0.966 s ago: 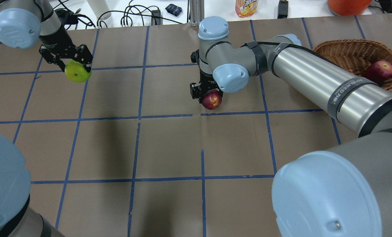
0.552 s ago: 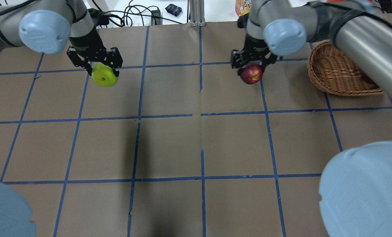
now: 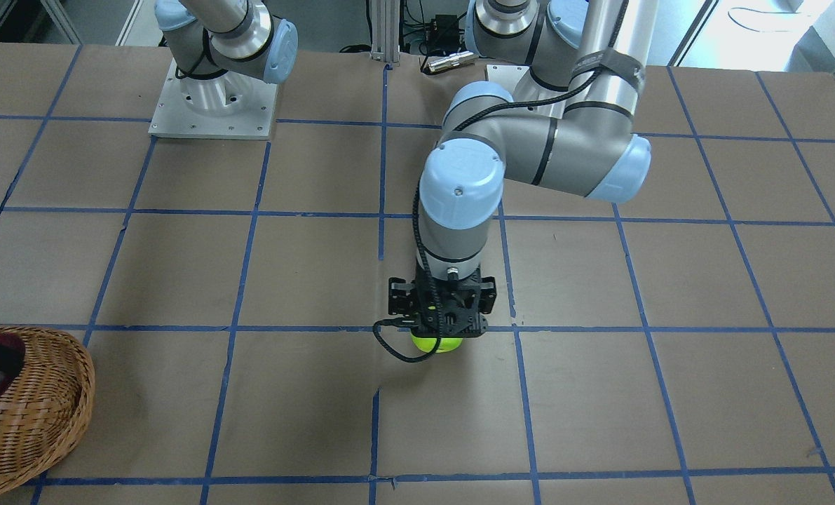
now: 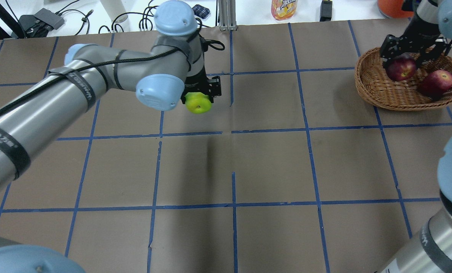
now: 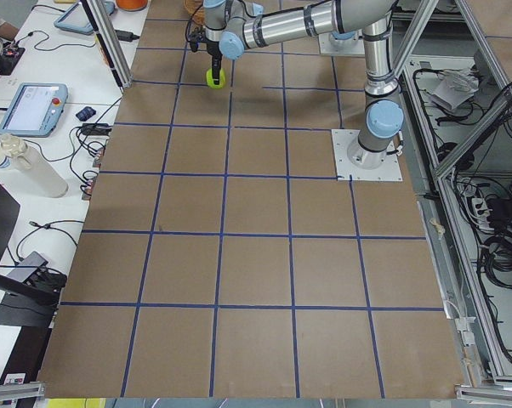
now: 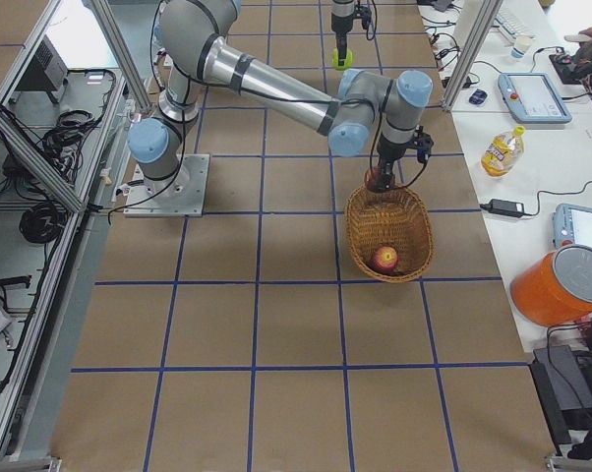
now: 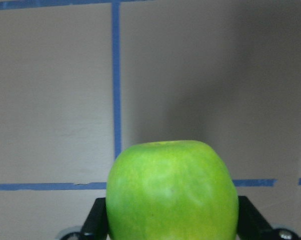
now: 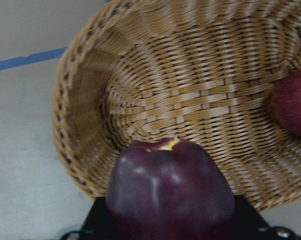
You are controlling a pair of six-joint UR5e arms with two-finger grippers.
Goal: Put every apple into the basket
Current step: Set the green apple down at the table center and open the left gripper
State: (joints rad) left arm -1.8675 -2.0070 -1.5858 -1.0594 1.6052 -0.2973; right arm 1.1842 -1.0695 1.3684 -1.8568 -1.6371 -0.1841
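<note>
Green apple [image 7: 171,185] seemingly inside left gripper [image 7: 173,222]

Left gripper [image 4: 198,101], right gripper [image 4: 402,65] — both clenched

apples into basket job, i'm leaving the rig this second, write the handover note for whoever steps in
The left hand is shut on the bright lime green apple, held above the brown paper-covered table near its middle, far from the basket.
The right hand is shut on the dark maroon apple, held over the broad woven wicker basket and not yet released.
Done: the red apple lies in the basket.
Left: release the maroon apple into the basket, then carry the green apple across, probably once the right arm is clear, and drop it in.
</note>
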